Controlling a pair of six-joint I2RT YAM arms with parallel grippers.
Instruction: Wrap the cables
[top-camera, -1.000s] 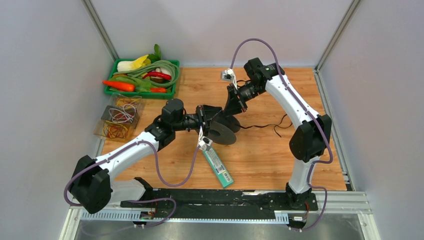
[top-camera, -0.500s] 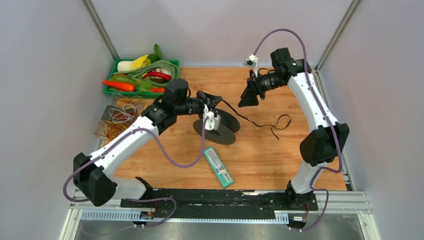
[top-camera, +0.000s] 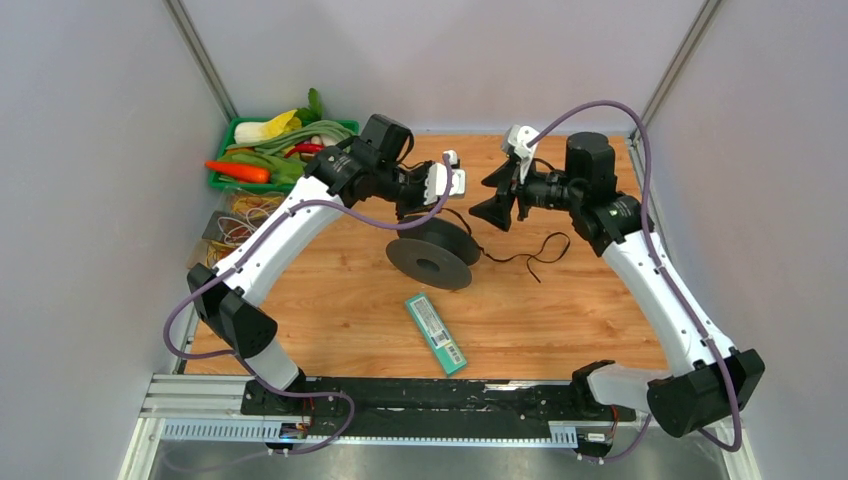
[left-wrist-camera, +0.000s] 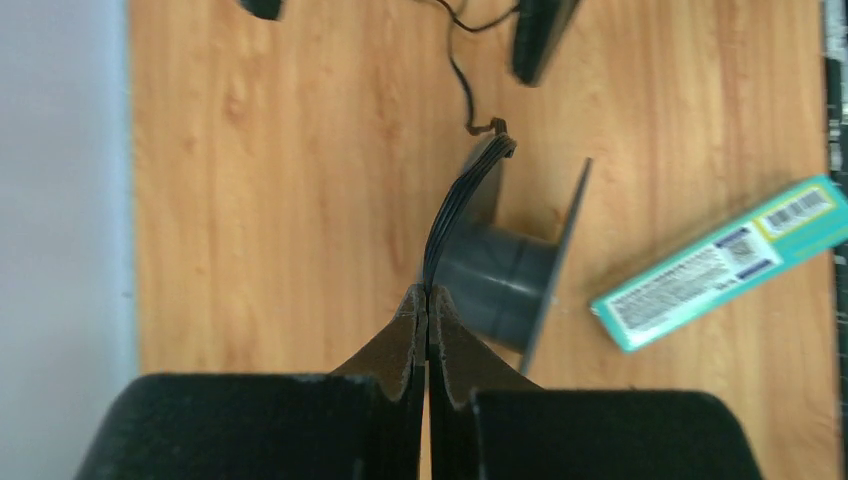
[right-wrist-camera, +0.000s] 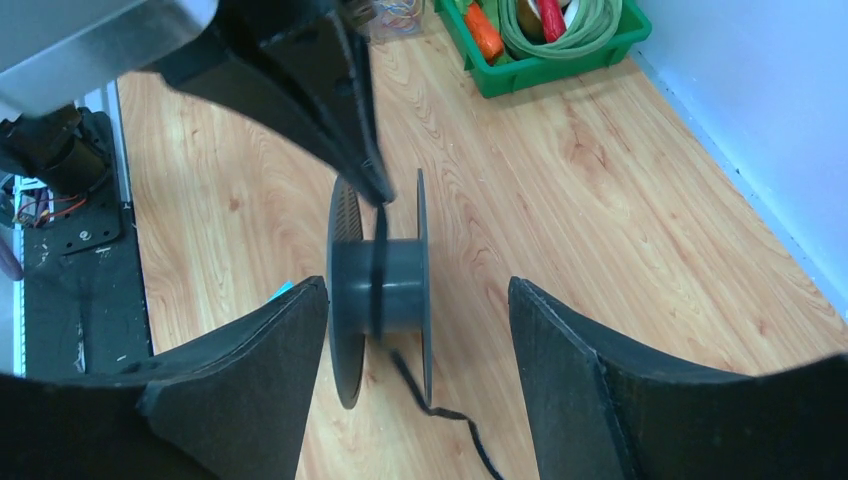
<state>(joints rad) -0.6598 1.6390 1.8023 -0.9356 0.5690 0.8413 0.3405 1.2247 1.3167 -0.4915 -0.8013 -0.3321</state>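
The dark grey spool (top-camera: 432, 262) stands on its edge mid-table. My left gripper (top-camera: 425, 210) hangs just above it, shut on a bundle of thin black cables (left-wrist-camera: 455, 200) that hangs from the pinched fingertips (left-wrist-camera: 427, 292) past the spool to the table. One loose cable end (top-camera: 545, 245) trails over the wood to the right of the spool. My right gripper (top-camera: 492, 195) hovers to the spool's right, open and empty. In the right wrist view the spool (right-wrist-camera: 385, 280) and cable (right-wrist-camera: 430, 400) lie beyond its wide-apart jaws (right-wrist-camera: 420, 285), with the left fingers (right-wrist-camera: 340, 120) above.
A teal box (top-camera: 437, 333) lies in front of the spool, also in the left wrist view (left-wrist-camera: 720, 260). A green tray (top-camera: 225, 180) of toy vegetables sits at the back left corner. In front of it stands a clear box (top-camera: 238, 240) of thin wires. Walls close three sides.
My right gripper let go, opened and drew back to the right. My left gripper shut on the cables and swung up and toward the back, lifting them above the spool.
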